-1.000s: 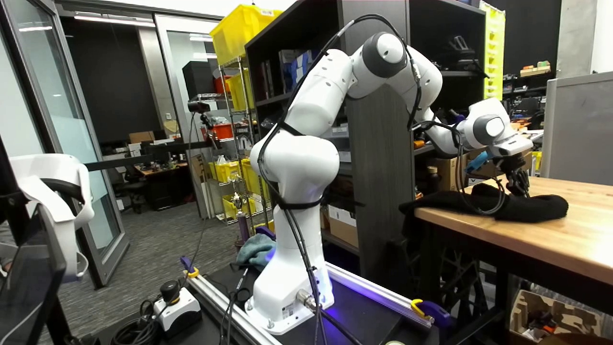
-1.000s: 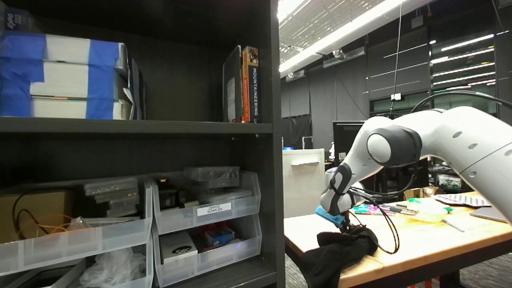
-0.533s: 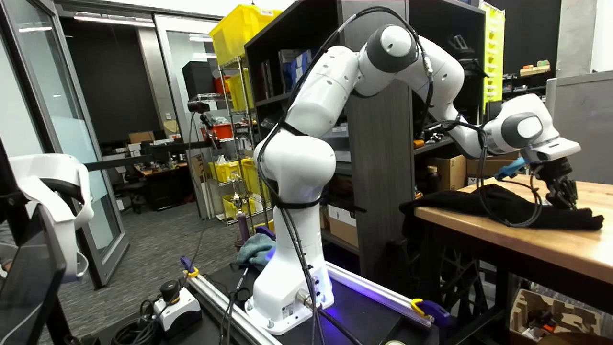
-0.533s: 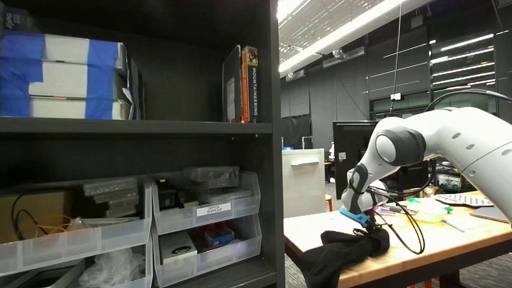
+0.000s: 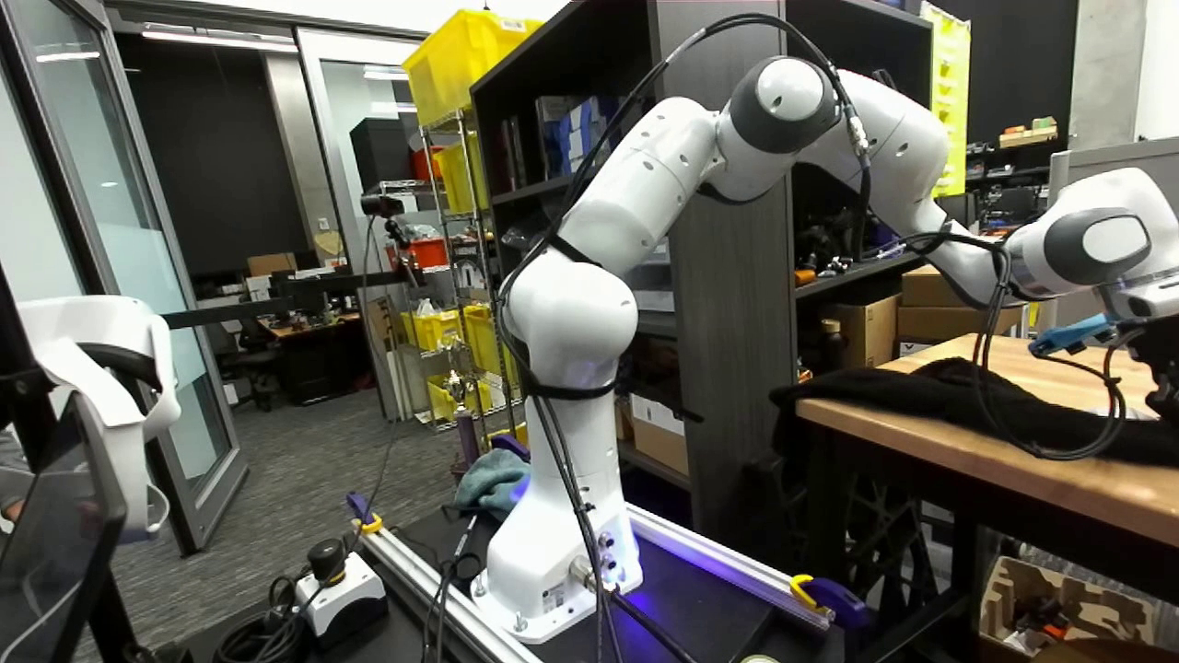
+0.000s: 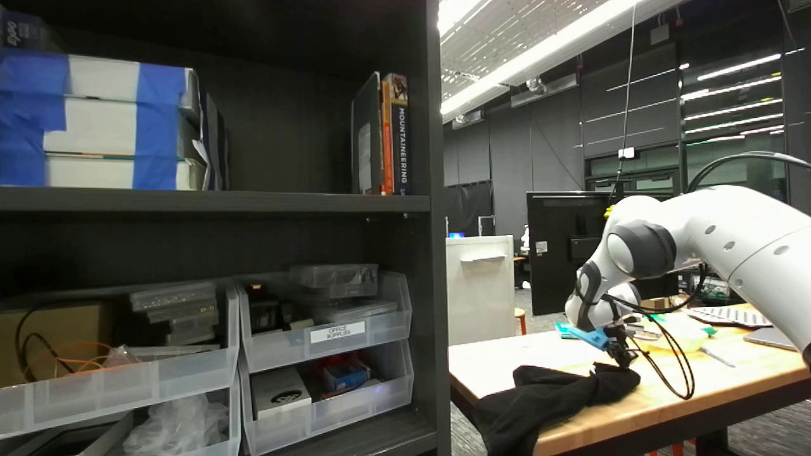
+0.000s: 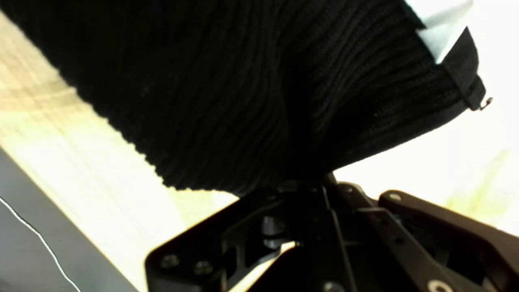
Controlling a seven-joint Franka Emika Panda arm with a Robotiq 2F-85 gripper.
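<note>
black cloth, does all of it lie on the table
No, in an exterior view part of the black cloth hangs down over the edge of the table.

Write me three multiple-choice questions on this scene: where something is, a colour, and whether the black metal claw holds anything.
1. Where is the black ribbed cloth relative to the light wooden table?
A) Underneath
B) On top, partly over its edge
C) Far away

2. What colour are the tape bands on the stacked white boxes?
A) Blue
B) Red
C) Green

3. How do the jaws of the black metal gripper stand?
A) Wide open
B) Shut on nothing
C) Shut on the cloth

1 B: in an exterior view it drapes past the tabletop's edge.
2 A: the bands show plainly blue.
3 C: in the wrist view the folds converge at the closed jaws.
</note>
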